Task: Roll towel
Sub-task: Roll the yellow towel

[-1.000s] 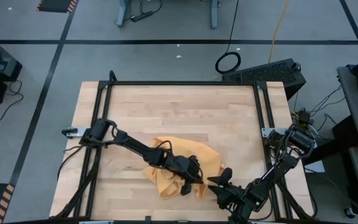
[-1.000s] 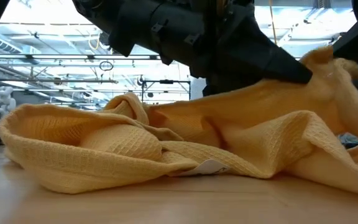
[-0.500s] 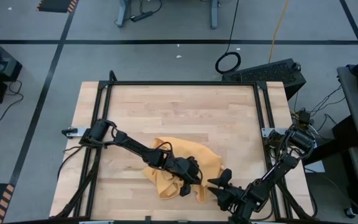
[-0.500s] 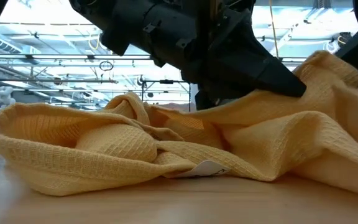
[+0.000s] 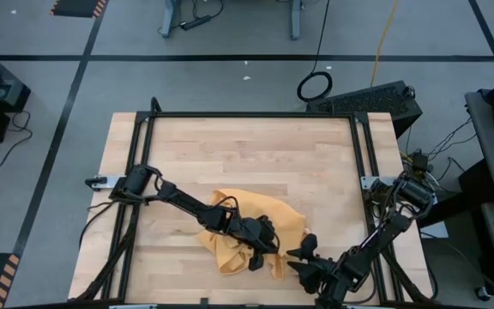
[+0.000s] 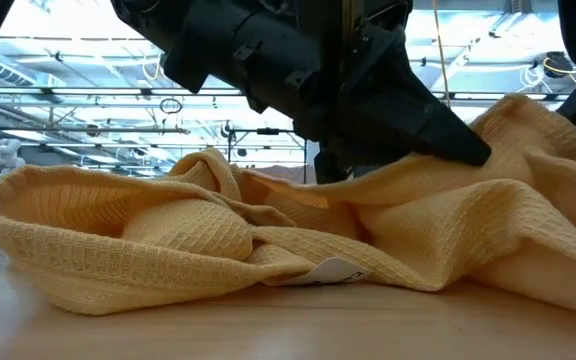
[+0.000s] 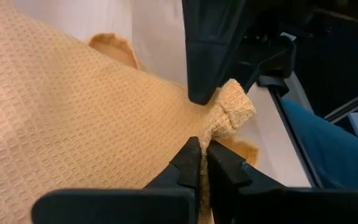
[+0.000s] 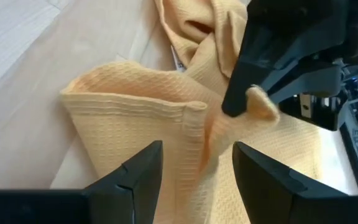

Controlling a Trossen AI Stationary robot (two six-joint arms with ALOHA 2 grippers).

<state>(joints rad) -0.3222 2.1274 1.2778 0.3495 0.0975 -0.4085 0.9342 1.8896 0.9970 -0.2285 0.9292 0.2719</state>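
The mustard-yellow towel lies crumpled on the wooden table, near its front edge. Its bulk rests on the wood, and one corner is raised toward the right. My left gripper is shut on that raised corner. My right gripper is open just right of it. Its fingers stand on either side of the raised ridge of cloth below the corner. One right finger sits close to the bunched tip; I cannot tell whether it touches the cloth. My left gripper pinches a gathered corner of the towel between its two fingers; the bunched tip sticks out past them. The fingers come slanting down from the table's left. The corner is lifted clear; the cloth slopes down from it to the heap on the table.
Black rails run along the table's left and right sides. Bare wood stretches from the towel to the far edge. A white label shows at the towel's underside near the front.
My right gripper has turned a little at the wrist beside the held corner, still open. The cloth hanging below the corner has smoothed out from a bunched lump into a straighter slope, and the lying heap has shifted slightly.
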